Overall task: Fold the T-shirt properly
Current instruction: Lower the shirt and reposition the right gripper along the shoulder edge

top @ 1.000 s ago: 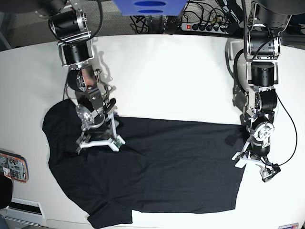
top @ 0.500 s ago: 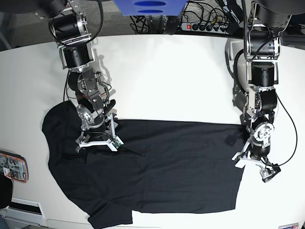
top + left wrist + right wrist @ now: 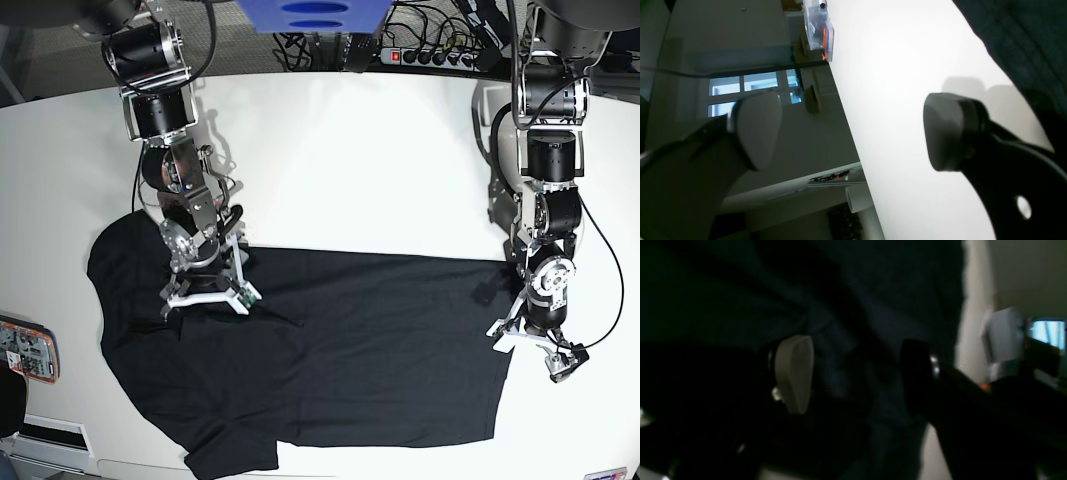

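Black cloth covers much of the front half of the white desk (image 3: 350, 150). It is the T-shirt (image 3: 340, 350), lying flat and spread out. Its long top edge runs across the middle of the desk, and its lower edge lies close to the front edge. One sleeve bulges out toward the left edge of the desk, and another bit hangs near the front left corner.

The right gripper (image 3: 205, 295) is just above the shirt near the desk's left side, by the sleeve. Its two white prongs point down toward the cloth. In the right wrist view its fingers (image 3: 794, 373) are wide apart, with dark folds of shirt showing in the gap between them. That view is dark and blurry. Nothing is pinched.

The left gripper (image 3: 528, 345) sits at the shirt's right edge, close to the right side of the desk. In the left wrist view its jaws are wide open too. One fingertip (image 3: 755, 130) shows against the room beyond the desk edge, and the other is over bare white desk. The shirt fills only the top right corner of that view, near the dark finger. It holds nothing.
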Controlling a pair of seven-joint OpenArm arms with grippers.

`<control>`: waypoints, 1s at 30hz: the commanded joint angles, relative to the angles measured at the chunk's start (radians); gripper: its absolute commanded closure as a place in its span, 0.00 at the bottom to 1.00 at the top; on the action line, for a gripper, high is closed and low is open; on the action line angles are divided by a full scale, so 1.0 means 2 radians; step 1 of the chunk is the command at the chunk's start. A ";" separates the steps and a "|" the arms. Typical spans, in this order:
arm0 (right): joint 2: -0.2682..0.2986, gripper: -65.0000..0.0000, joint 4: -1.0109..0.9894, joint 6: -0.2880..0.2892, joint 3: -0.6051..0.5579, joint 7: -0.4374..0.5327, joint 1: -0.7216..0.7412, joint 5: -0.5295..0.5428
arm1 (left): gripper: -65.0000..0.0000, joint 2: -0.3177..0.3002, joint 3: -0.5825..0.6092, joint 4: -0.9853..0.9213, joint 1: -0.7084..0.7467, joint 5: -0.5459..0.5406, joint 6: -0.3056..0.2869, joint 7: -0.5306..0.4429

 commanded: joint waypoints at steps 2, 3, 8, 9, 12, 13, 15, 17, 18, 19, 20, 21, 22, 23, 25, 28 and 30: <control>0.002 0.38 -0.019 0.005 0.003 -0.008 0.022 -0.003 | 0.00 -0.007 -0.002 0.009 -0.014 0.001 0.011 -0.001; 0.002 0.38 -0.030 0.005 0.002 -0.008 0.036 -0.003 | 0.00 -0.007 -0.002 0.009 -0.014 0.001 0.011 -0.001; 0.002 0.38 -0.041 0.005 0.002 -0.012 0.061 -0.003 | 0.00 -0.007 -0.003 0.009 -0.014 0.001 0.011 -0.001; 0.002 0.38 -0.041 0.005 0.003 -0.012 0.060 -0.003 | 0.00 -0.007 -0.003 0.009 -0.014 0.001 0.011 -0.001; 0.002 0.38 -0.036 0.005 0.002 -0.012 0.060 -0.003 | 0.00 -0.007 -0.003 0.009 -0.014 0.001 0.011 -0.001; 0.002 0.38 -0.029 0.006 0.002 -0.012 0.060 -0.003 | 0.00 -0.007 -0.003 0.009 -0.014 0.001 0.011 -0.001; 0.002 0.38 -0.006 0.006 0.002 -0.012 0.060 -0.003 | 0.00 -0.007 -0.003 0.009 -0.014 0.001 0.011 -0.001; 0.002 0.38 0.017 0.013 0.002 -0.012 0.060 -0.003 | 0.00 -0.007 -0.004 0.009 -0.014 0.001 0.011 -0.001; 0.002 0.38 0.024 0.022 0.002 -0.012 0.060 -0.003 | 0.00 -0.007 -0.004 0.009 -0.014 0.001 0.011 -0.001; 0.002 0.38 0.031 0.031 0.003 -0.012 0.060 -0.003 | 0.00 -0.007 -0.004 0.009 -0.014 0.001 0.011 -0.001; 0.002 0.38 0.037 0.038 0.004 -0.013 0.060 -0.003 | 0.00 -0.007 -0.004 0.009 -0.014 0.001 0.011 -0.001; 0.002 0.38 0.040 0.038 0.004 -0.014 0.060 -0.003 | 0.00 -0.007 -0.003 0.009 -0.014 0.001 0.011 -0.001; 0.002 0.38 0.040 0.038 0.004 -0.017 0.060 -0.003 | 0.00 -0.007 -0.003 0.009 -0.014 0.001 0.011 -0.001; 0.002 0.38 0.038 0.038 0.003 -0.024 0.062 -0.003 | 0.00 -0.007 -0.003 0.009 -0.014 0.001 0.011 -0.001; 0.002 0.38 0.027 0.038 0.002 -0.025 0.062 -0.002 | 0.00 -0.007 -0.002 0.009 -0.014 0.001 0.011 -0.001; 0.002 0.38 0.004 0.038 0.002 -0.025 0.062 -0.002 | 0.00 -0.007 -0.002 0.009 -0.014 0.001 0.011 -0.001; 0.002 0.38 -0.016 0.038 0.002 -0.025 0.062 -0.002 | 0.00 -0.007 -0.002 0.009 -0.014 0.001 0.011 -0.001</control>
